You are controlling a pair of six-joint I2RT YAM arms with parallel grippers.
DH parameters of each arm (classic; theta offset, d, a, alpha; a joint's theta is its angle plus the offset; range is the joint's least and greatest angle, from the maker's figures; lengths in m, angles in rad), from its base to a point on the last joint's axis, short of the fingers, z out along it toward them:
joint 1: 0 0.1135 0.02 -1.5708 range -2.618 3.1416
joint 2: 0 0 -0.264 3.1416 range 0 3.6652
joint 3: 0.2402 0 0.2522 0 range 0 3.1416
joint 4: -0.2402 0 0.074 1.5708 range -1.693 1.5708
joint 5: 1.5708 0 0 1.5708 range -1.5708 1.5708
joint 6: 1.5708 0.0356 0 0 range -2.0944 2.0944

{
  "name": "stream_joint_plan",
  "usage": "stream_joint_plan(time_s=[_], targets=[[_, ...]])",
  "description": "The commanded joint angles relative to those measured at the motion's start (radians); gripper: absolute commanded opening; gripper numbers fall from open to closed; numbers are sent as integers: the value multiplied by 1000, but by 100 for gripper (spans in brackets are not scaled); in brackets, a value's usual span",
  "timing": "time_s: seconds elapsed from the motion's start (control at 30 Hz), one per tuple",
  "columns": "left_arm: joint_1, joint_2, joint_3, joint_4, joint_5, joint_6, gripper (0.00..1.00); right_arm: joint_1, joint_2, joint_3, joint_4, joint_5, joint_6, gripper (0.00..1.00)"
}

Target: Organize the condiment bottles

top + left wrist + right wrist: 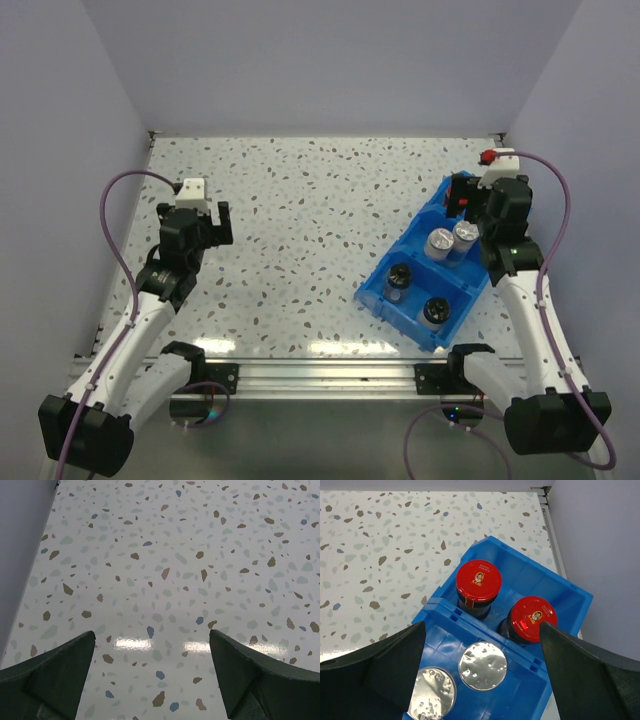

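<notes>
The left arm (145, 325) and the right arm (530, 310) have white shells on the long links, with black joints and black bases. A thin purple cable (113, 245) runs along each arm from wrist to base. Each black wrist carries a white block (192, 187); the right one has a small red part (488, 156). The fingers (45, 680) of the left end effector (152, 645) and right end effector (482, 630) are dark, matte wedges
</notes>
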Motion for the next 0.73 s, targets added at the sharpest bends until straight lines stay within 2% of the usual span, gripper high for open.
stream_joint_plan(time_s=[0.0,0.7], targets=[[2,-5,7,53,-5,11,100,-10,-24,-3,50,31,16,99],[2,-13,4,54,2,15,100,-20,-35,-23,61,5,34,98]])
